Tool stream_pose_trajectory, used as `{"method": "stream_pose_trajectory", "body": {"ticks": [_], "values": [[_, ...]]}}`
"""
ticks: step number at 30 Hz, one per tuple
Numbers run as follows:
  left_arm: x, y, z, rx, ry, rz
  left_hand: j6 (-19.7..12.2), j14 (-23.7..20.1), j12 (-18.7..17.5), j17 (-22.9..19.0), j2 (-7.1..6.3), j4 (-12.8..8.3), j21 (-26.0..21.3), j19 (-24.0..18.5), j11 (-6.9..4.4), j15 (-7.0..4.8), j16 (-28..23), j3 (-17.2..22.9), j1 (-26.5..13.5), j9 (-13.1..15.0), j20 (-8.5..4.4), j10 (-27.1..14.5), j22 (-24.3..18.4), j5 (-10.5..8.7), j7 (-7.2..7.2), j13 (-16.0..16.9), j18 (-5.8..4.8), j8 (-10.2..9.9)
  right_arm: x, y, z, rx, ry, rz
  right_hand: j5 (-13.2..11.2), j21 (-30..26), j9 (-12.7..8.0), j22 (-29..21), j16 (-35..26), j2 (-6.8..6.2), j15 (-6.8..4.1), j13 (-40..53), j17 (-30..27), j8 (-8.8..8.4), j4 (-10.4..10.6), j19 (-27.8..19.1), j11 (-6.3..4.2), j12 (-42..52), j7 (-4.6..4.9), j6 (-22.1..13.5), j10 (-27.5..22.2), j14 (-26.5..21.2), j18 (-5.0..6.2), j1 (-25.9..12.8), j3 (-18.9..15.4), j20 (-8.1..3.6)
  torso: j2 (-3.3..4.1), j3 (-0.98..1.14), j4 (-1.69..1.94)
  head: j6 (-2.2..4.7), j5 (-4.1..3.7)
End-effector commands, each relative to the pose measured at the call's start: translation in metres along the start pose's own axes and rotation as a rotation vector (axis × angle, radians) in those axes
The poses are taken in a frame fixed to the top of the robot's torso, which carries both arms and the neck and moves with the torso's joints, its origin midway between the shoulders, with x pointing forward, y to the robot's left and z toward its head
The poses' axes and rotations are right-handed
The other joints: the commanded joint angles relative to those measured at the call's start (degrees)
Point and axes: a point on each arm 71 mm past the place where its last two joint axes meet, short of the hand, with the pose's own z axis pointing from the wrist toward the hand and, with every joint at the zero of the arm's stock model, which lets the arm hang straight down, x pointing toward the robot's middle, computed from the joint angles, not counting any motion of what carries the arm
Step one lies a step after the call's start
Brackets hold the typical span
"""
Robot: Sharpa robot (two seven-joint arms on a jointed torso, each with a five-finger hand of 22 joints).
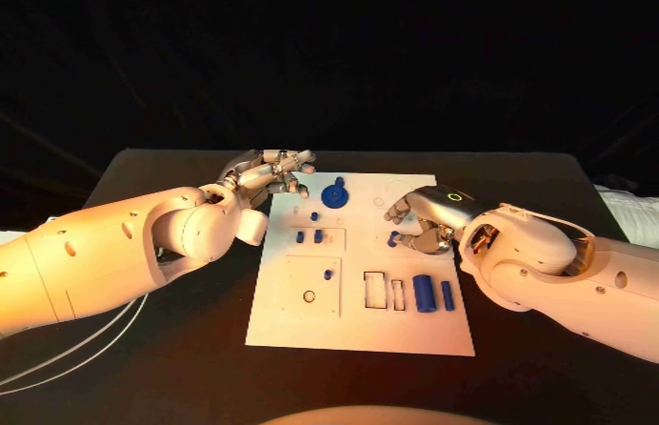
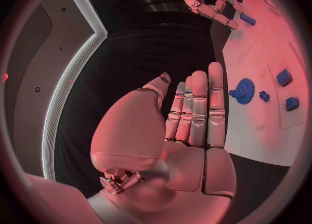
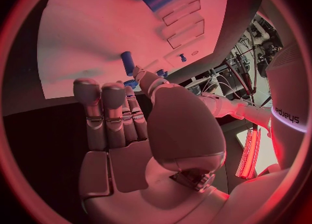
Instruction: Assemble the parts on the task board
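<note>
The white task board lies in the middle of the black table. A blue gear sits near its far edge, also seen in the left wrist view as the gear. My left hand hovers by the board's far left corner, fingers straight and side by side, holding nothing. My right hand hangs over the board's right half with fingers bent down. A small blue peg stands just past its fingertips; the peg looks free of them.
Several small blue pieces stand left of the board's centre, one more in the square panel. Two blue cylinders lie by the rectangular slots near the front right. Black table surrounds the board.
</note>
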Motion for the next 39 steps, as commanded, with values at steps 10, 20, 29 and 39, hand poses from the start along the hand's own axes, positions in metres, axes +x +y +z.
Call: {"method": "stream_pose_trajectory", "body": {"ticks": [10,20,29,39], "values": [[0.001,0.0,0.0,0.003,0.017,-0.004,-0.4,-0.4,0.4,-0.1,0.0,0.0,-0.4,0.4,-0.09,0.09,0.2,-0.2,0.4,-0.1,-0.12,-0.4,-0.1,0.23,0.15,0.1,1.09,0.3,0.005,0.003,0.0,-0.027,0.059,-0.006,-0.4,1.7,0.4,2.2,1.2,0.86,-0.8,-0.1,1.4,1.28,0.8,1.4,-0.7,2.1,-0.17,3.4,3.6,0.5,-0.32,1.1,0.6,-0.49,0.04,-0.01,-0.06,-0.15,0.09],[0.001,0.0,0.0,0.001,0.016,-0.004,-0.5,-0.4,0.4,-0.1,-0.01,0.0,-0.4,0.4,-0.06,0.1,0.2,-0.3,0.4,-0.1,-0.11,-0.5,-0.1,0.22,0.18,0.1,1.09,0.3,0.005,0.005,0.003,-0.036,0.049,0.006,-0.7,3.2,0.6,4.0,2.7,1.87,-1.36,-0.1,2.9,1.96,1.1,2.3,-1.4,2.9,-0.58,5.6,6.5,1.0,-0.64,1.8,2.2,-0.97,0.02,-0.02,-0.03,-0.16,-0.02],[0.001,0.0,0.0,0.0,0.019,-0.005,-0.5,-0.4,0.4,-0.1,0.01,0.0,-0.4,0.4,-0.04,0.12,0.2,-0.4,0.4,-0.1,-0.11,-0.5,-0.1,0.21,0.21,0.1,1.08,0.3,0.011,-0.002,0.008,-0.003,0.097,-0.026,-2.1,3.4,0.7,4.2,3.0,2.42,-1.66,-0.1,3.1,2.38,1.0,2.4,-1.77,2.9,-0.85,6.8,7.7,1.0,-0.66,2.3,3.3,-1.27,0.01,0.0,-0.02,-0.28,-0.07],[0.001,0.0,0.0,-0.003,0.02,-0.005,-0.6,-0.4,0.5,-0.1,0.05,0.1,-0.4,0.4,0.0,0.14,0.2,-0.5,0.4,-0.1,-0.09,-0.7,-0.2,0.22,0.24,0.1,1.08,0.3,0.016,-0.002,0.01,0.006,0.135,-0.049,-2.2,3.4,0.7,4.1,3.0,2.32,-1.69,-0.1,3.1,2.41,0.9,2.3,-1.8,2.9,-0.87,6.9,7.8,1.0,-0.65,2.4,3.4,-1.31,0.03,0.01,-0.08,-0.65,0.04]]}}
